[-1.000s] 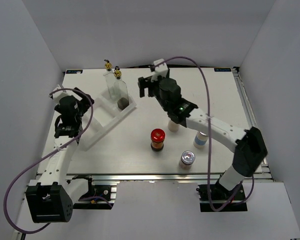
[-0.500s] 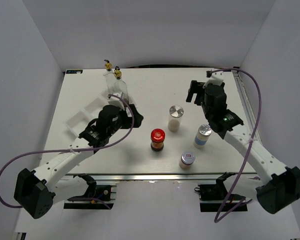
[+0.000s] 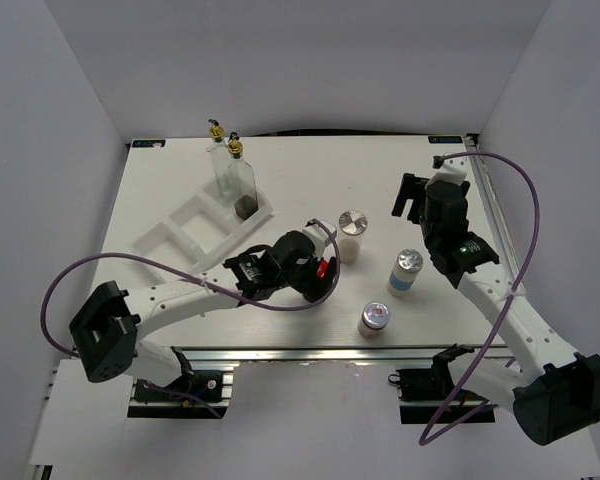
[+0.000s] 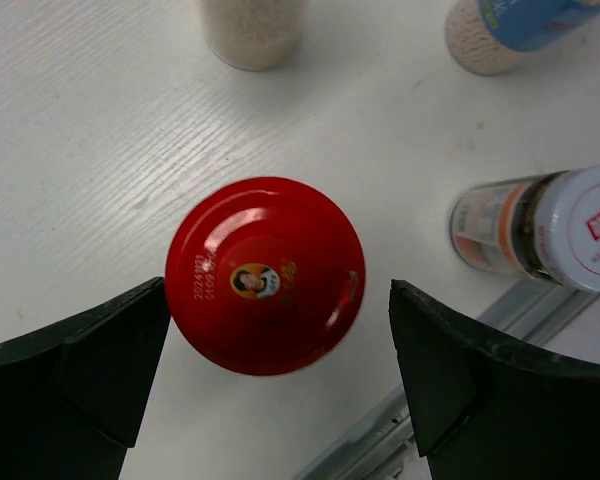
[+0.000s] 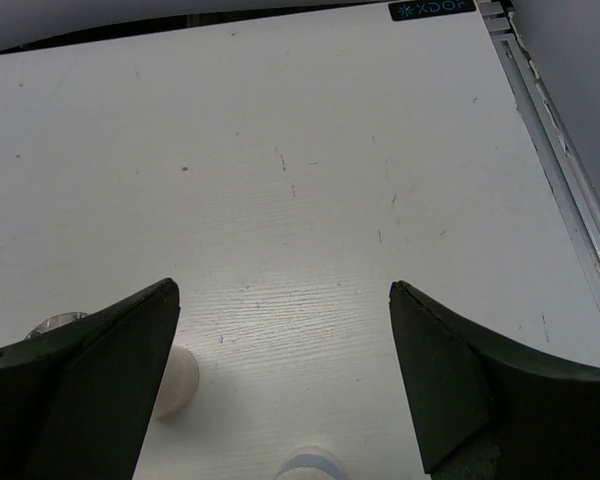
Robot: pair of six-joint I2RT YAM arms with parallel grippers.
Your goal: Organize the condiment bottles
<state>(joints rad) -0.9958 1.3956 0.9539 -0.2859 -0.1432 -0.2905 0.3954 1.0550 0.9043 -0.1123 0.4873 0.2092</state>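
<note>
L pincer [image 4: 277, 335]: spread wide, nothing pinched | red-capped jar [image 4: 265, 288]: upright mid-bench [image 4: 80, 150], centred between the two fingers, clear gap each side of the cap | white-lidded shaker [image 4: 570, 230]: near-right of jar, outside the fingers | R pincer [image 5: 280, 345]: spread, empty, above bare bench, far right

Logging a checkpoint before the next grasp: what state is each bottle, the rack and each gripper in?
red-capped jar: upright, capped, ungripped.
left gripper: open, straddling that cap without touching.
right gripper: open, empty.
silver-lidded shaker: upright, lidded.
blue-labelled shaker: upright, lidded.
white-topped shaker: upright, lidded.
glass bottles: upright at the rack's far end.
rack: remaining compartments empty.
</note>
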